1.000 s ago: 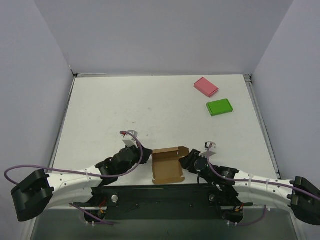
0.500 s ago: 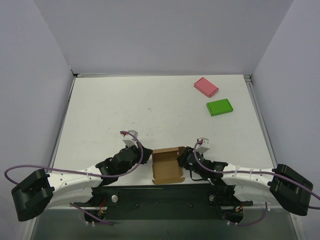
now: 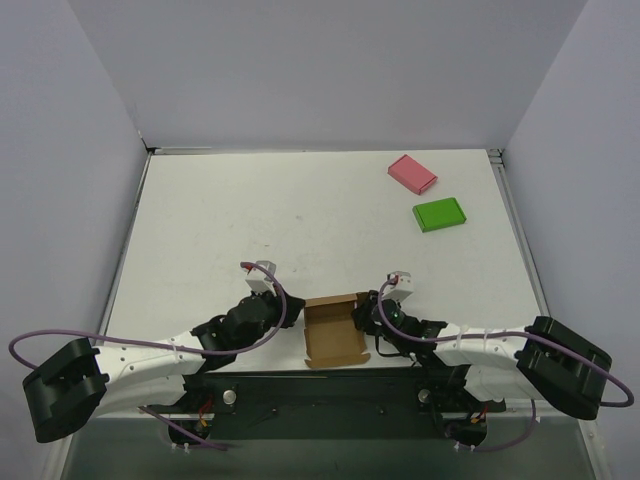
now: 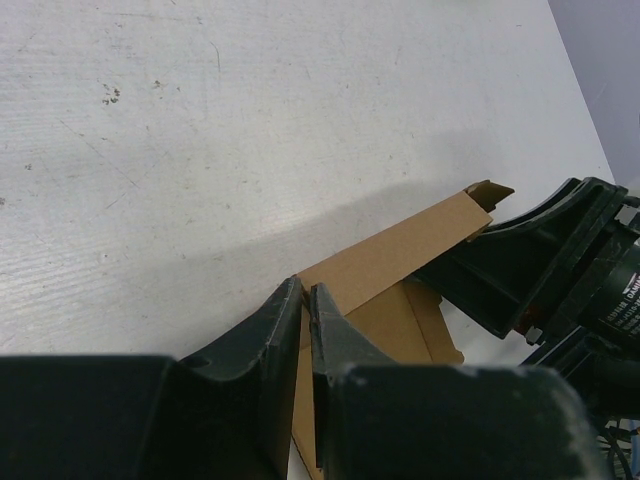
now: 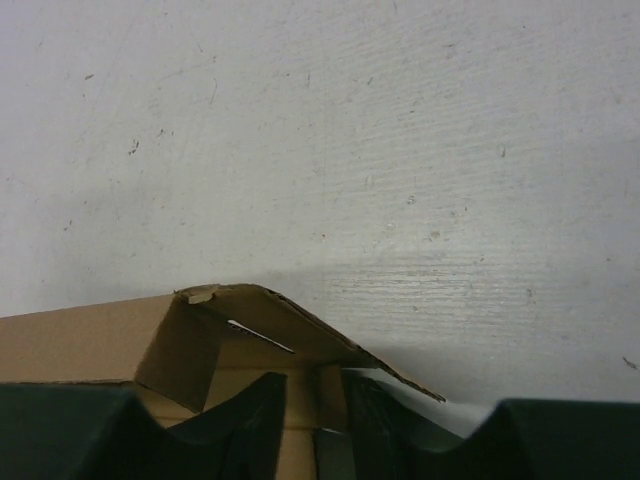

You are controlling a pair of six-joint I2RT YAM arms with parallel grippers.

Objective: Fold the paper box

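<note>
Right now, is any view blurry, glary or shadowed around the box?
Top view: even light, sharp, no glare on the box. Left wrist: left fingers dark and soft, box shadow falls on the table. Right wrist: right fingers dark, faint shadow past the flap.

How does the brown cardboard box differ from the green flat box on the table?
The brown cardboard box is open, with flaps standing up; the green flat box is closed. The brown box lies at the near edge of the white table; the green box lies at the far right. Both are rectangular and rest on the table.
</note>
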